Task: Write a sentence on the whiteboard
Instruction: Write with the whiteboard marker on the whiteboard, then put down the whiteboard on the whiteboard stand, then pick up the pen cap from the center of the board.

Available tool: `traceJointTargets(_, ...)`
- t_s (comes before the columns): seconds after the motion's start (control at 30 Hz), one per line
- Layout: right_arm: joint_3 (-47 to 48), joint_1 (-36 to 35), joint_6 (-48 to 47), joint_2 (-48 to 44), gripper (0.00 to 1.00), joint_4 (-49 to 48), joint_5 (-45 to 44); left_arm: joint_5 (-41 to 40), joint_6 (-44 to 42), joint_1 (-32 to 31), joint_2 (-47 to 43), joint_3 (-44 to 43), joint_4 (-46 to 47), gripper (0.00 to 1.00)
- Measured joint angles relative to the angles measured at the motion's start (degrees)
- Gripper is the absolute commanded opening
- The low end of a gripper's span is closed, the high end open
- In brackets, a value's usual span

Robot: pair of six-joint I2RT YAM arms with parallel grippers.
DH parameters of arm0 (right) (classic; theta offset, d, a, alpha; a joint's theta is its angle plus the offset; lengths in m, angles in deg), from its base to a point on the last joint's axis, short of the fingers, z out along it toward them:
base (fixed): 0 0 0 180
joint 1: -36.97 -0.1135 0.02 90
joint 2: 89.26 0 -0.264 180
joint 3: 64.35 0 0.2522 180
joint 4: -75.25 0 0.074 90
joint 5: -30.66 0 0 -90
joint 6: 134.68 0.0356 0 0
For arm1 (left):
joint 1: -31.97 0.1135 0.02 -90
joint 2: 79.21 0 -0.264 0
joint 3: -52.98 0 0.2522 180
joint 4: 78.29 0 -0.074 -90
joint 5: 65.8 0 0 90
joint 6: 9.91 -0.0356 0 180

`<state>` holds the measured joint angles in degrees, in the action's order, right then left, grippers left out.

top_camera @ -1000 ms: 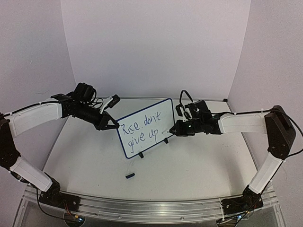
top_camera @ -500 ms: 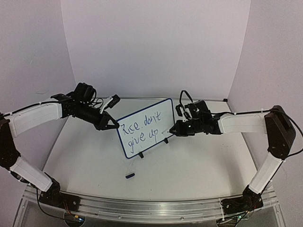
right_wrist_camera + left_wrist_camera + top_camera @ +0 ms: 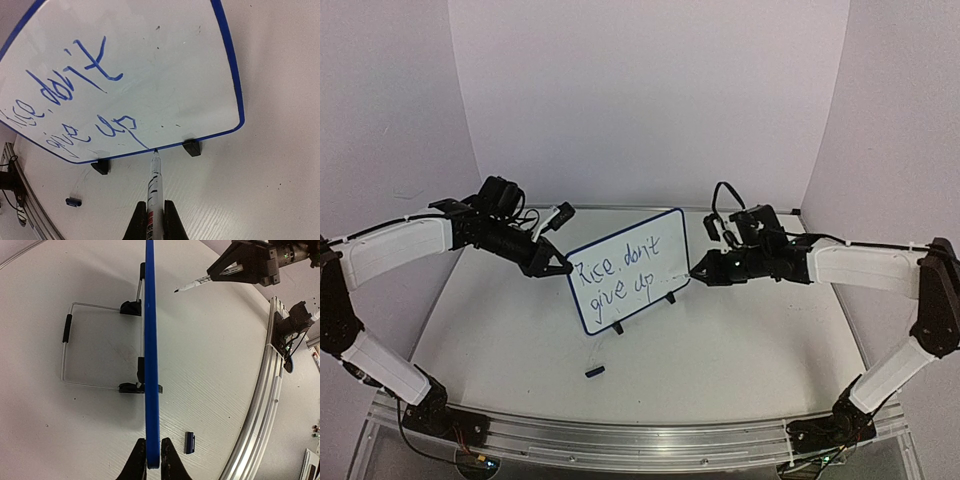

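**Half hidden, half legible**

The left pincer [image 3: 153, 462] clamped the whiteboard [image 3: 151, 340] edge-on, hiding its face. Ahead of the right pincer [image 3: 155, 217], which gripped a marker [image 3: 154, 182] with an unreadable label, the sentence [image 3: 70, 95] read "Rice, don't give up", first letter cropped.

One board [image 3: 665, 236], clamped by the left gripper [image 3: 563, 266], bears two lines [image 3: 616, 272] and two feet [image 3: 192, 148]. The right gripper [image 3: 695, 272] holds one marker [image 3: 154, 181]. One blue piece [image 3: 594, 371] lies nearer the left gripper.
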<state>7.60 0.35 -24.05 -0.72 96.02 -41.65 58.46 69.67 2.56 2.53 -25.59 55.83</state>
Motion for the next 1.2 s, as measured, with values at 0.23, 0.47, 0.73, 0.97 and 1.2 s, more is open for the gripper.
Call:
traceJointTargets(0.23,-1.1,0.0,-0.4,-7.3,0.00,2.3,-3.1,0.0,0.0,-0.6,0.9,0.0,-1.3,0.43)
traceJointTargets(0.47,-2.1,0.0,-1.1,-9.9,0.00,4.1,-3.5,-0.1,0.4,-0.6,-0.1,0.4,-1.3,0.62)
traceJointTargets(0.73,-2.4,0.0,-1.3,-15.5,0.00,4.5,-3.5,-5.5,7.4,-0.6,-7.9,5.4,-2.3,0.75)
traceJointTargets(0.97,-4.4,0.0,-2.0,-19.9,0.00,4.2,-3.5,-14.2,19.5,-1.3,-29.4,13.8,-2.6,0.68)
traceJointTargets(1.2,-8.3,0.0,-1.6,-25.9,0.00,4.3,-3.2,-23.0,27.8,-11.3,-37.7,25.0,1.4,0.65)
